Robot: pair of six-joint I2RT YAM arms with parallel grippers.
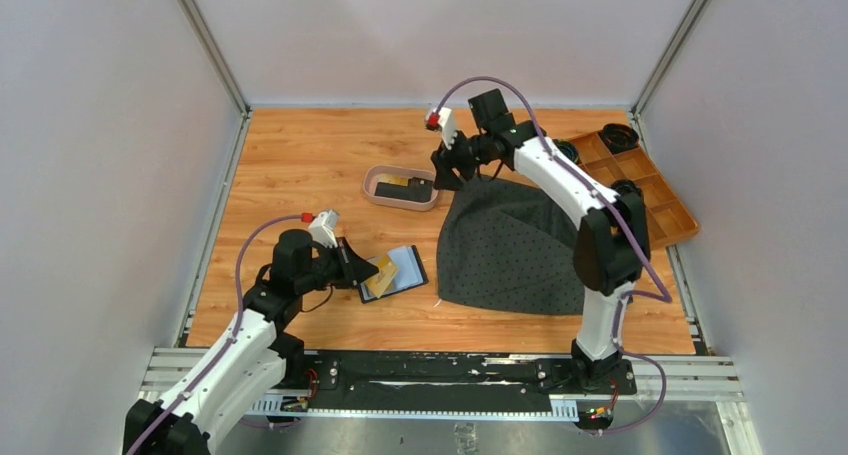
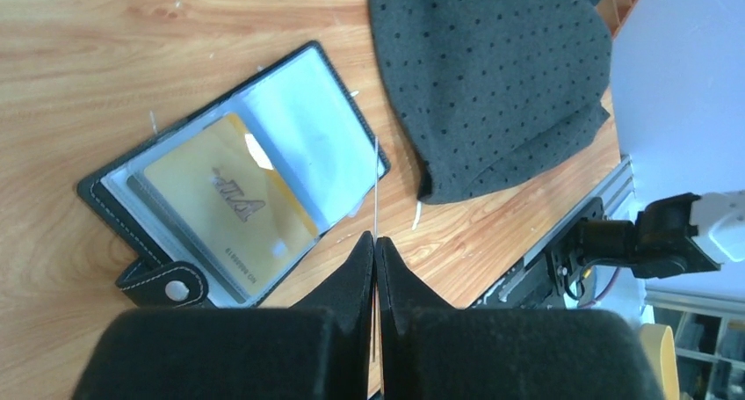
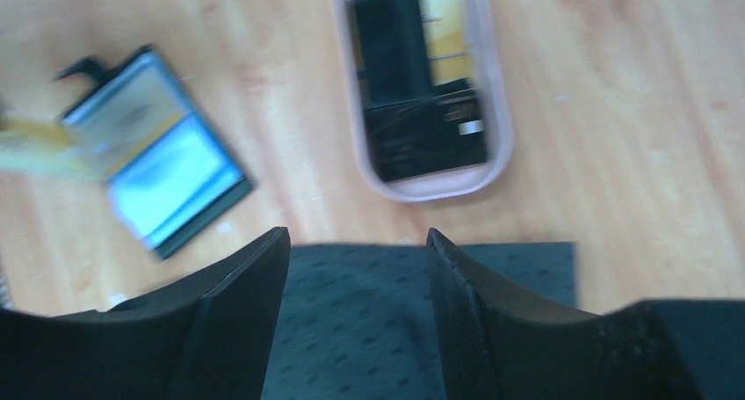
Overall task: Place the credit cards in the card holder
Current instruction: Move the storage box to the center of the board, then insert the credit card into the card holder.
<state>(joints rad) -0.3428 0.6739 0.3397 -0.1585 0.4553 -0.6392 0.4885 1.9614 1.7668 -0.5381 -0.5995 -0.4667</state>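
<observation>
The black card holder (image 1: 403,274) lies open on the wood table, with a gold card (image 2: 224,208) in its clear left pocket (image 2: 176,215). My left gripper (image 1: 362,265) is shut on another gold card (image 1: 386,267) and holds it just above the holder. In the left wrist view this card is edge-on, a thin line (image 2: 375,185) sticking out from the shut gripper (image 2: 376,240). My right gripper (image 1: 441,173) is open and empty (image 3: 356,237), over the cloth beside the pinkish tray (image 1: 372,187). The tray (image 3: 496,110) holds a black card (image 3: 413,127) and a gold card (image 3: 444,40).
A dark dotted cloth (image 1: 510,245) lies in the middle right, next to the holder. An orange-brown compartmented box (image 1: 640,180) stands at the far right. White walls close in the table on three sides.
</observation>
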